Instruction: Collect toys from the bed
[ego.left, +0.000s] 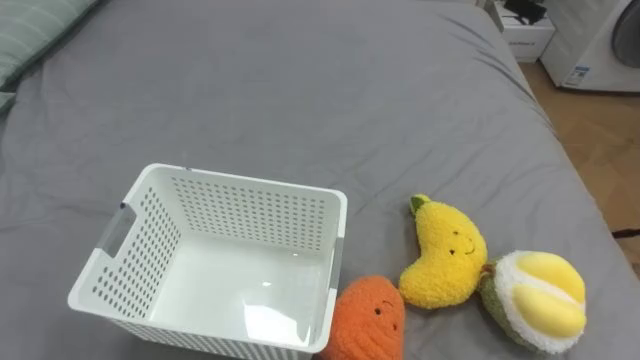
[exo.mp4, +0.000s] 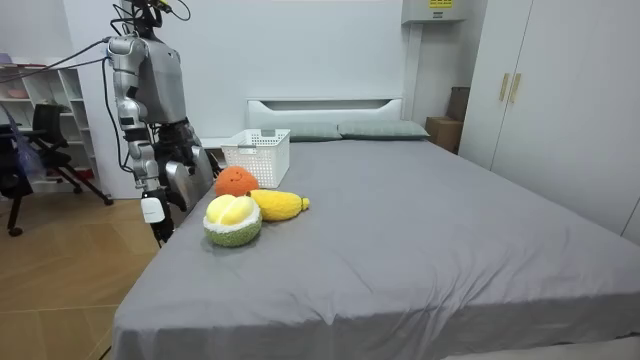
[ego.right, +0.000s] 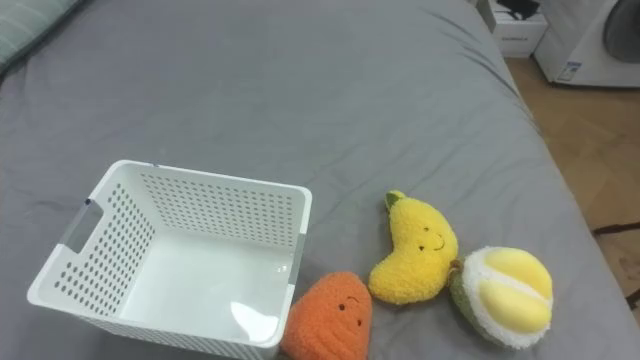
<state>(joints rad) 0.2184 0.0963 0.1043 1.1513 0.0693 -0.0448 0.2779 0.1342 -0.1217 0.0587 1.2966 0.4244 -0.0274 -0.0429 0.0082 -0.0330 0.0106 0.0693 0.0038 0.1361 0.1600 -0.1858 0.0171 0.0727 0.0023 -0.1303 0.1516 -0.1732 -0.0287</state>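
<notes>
Right hand (exo.mp4: 153, 212) low at side

The basket (ego.left: 250, 215) before me is white, its walls dotted with rows of holes. I see an orange toy (ego.left: 368, 318), a yellow toy (ego.left: 445, 262) and a green, white and yellow toy (ego.left: 535, 298). The sheet (ego.left: 300, 90) is plain grey, and the pillow (ego.left: 30, 35) is green-striped.
</notes>
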